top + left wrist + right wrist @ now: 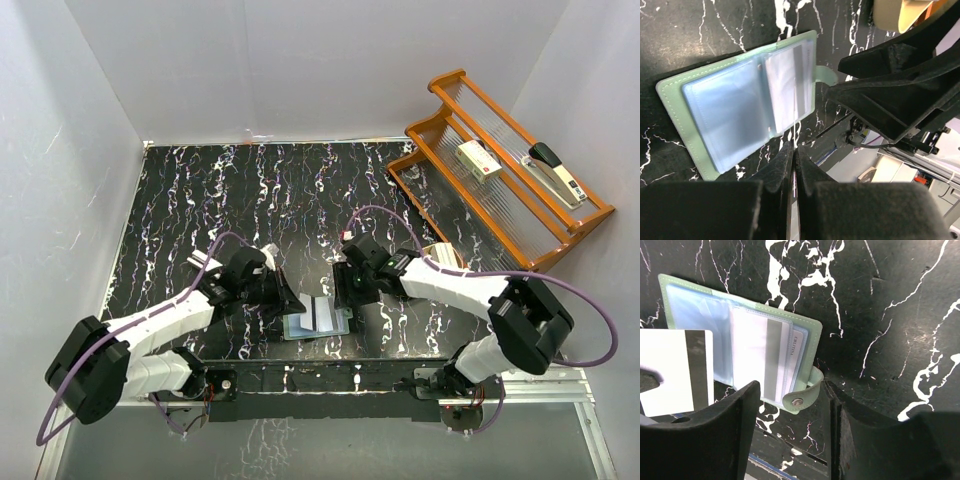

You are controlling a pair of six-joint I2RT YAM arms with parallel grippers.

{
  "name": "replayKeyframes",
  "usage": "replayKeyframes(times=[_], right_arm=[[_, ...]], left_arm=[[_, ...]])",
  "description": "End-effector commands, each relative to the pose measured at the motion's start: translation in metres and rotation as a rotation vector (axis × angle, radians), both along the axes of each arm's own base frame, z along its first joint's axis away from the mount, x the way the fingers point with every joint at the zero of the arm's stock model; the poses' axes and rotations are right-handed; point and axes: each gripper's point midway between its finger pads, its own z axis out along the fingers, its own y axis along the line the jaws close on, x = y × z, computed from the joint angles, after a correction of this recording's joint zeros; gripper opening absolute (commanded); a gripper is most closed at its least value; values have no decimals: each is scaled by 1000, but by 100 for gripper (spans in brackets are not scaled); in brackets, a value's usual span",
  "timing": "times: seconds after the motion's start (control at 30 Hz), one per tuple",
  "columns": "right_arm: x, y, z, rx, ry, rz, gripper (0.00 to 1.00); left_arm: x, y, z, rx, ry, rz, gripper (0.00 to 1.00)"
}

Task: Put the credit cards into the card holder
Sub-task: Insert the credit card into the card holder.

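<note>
The left claw [794, 150] is seen closed on a white credit card [671, 371] with a dark stripe, which is pinched by one end between the fingertips and shows only as a thin pale edge from the left wrist. Just ahead of this claw's tips the card holder [730, 117] is laid open and flat on the black, white-veined table [890, 315], its pale blue clear sleeves facing up inside the sage-green cover. The held card is carried forward from the tips over the sleeve half farther from the snap tab [802, 396], and whether it touches a sleeve cannot be told. The right claw [791, 407] is held open above the holder's tab corner, its jaws standing well apart with the tab and its metal stud between them; nothing is gripped by it. Off this claw's left finger [735, 425] the held card is seen, partly overlapping the holder's edge. Ahead of the same finger a striped card [760, 357] is already lodged inside a clear sleeve, with a printed one tucked just beside it toward the tab. Beyond the right claw, at the far corner, a wooden rack [500, 170] with a stapler [556, 172] is seen, and a tan object [900, 12] is found beside the right arm
</note>
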Motion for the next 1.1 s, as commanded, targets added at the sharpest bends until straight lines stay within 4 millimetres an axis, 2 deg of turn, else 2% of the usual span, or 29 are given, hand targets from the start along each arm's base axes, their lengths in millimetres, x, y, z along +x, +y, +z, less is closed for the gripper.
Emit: replayKeyframes(times=[0.0, 0.27, 0.67, 1.07], right_arm=[[11, 14, 6, -8, -62, 19, 47], [4, -5, -11, -146, -81, 1, 39], [1, -10, -14, -153, -93, -12, 15], [-5, -13, -19, -146, -84, -21, 12]], left_arm=[[-4, -1, -8, -22, 15, -16, 0], [-5, 5, -16, 5, 19, 3, 0], [-6, 3, -24, -28, 40, 30, 0], [-9, 1, -30, -52, 50, 26, 0]])
